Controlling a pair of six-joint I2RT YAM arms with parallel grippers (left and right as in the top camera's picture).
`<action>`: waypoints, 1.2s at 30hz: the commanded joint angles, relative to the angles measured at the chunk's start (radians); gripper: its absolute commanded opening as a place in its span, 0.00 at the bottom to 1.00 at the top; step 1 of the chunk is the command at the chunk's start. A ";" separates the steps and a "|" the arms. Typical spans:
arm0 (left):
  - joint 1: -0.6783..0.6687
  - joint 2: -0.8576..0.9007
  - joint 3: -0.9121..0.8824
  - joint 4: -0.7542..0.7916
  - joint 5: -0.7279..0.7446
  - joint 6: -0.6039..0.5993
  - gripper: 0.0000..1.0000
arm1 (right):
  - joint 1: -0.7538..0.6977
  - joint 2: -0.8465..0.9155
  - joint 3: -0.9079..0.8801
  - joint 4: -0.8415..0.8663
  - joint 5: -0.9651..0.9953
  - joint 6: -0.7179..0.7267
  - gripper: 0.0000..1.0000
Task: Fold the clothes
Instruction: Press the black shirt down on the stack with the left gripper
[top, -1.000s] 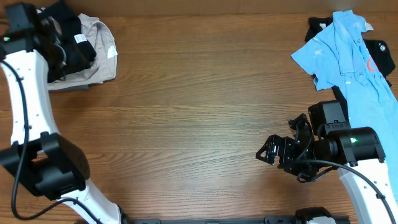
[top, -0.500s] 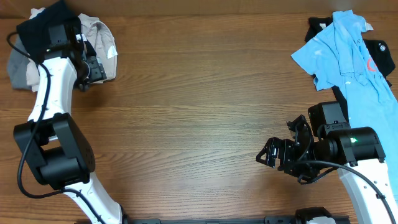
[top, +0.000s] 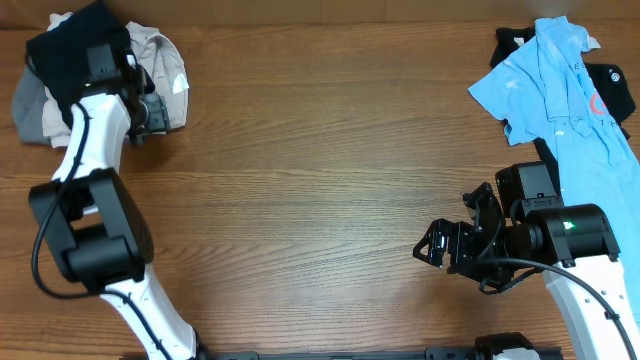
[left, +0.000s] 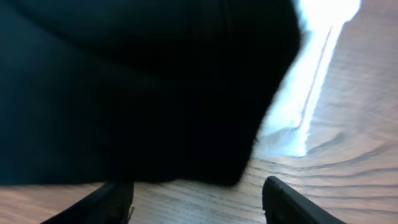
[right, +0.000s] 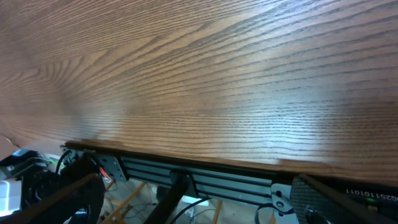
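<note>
A pile of clothes lies at the far left corner: a black shirt (top: 68, 48) on top, a beige garment (top: 165, 62) and a grey one (top: 28, 102) under it. My left gripper (top: 150, 110) hovers at the pile's near right edge, open and holding nothing. In the left wrist view the black shirt (left: 137, 87) fills the top, just beyond my open left gripper (left: 196, 202), with pale cloth (left: 311, 56) at its right. A light blue polo (top: 560, 90) lies spread at the far right over another black garment (top: 612, 92). My right gripper (top: 440, 250) stands open above bare wood near the front.
The wooden table (top: 330, 150) runs between the two piles. In the right wrist view its front edge (right: 186, 163) shows, with the metal frame (right: 205, 180) and cables below, and my right gripper (right: 199, 205) pointing past it.
My left gripper has come down toward the far-left pile's near right edge, and its jaws have widened. The black shirt stays on the pile. The right arm has not moved.
</note>
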 joint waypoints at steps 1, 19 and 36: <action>-0.011 0.062 -0.006 0.003 0.013 0.024 0.68 | 0.005 -0.002 0.000 0.006 0.007 -0.008 1.00; -0.052 0.048 -0.003 0.072 -0.054 0.014 0.60 | 0.005 -0.002 0.000 0.000 0.007 -0.007 1.00; -0.079 -0.031 -0.003 0.087 -0.100 0.016 0.63 | 0.005 -0.002 0.000 0.004 0.007 -0.008 1.00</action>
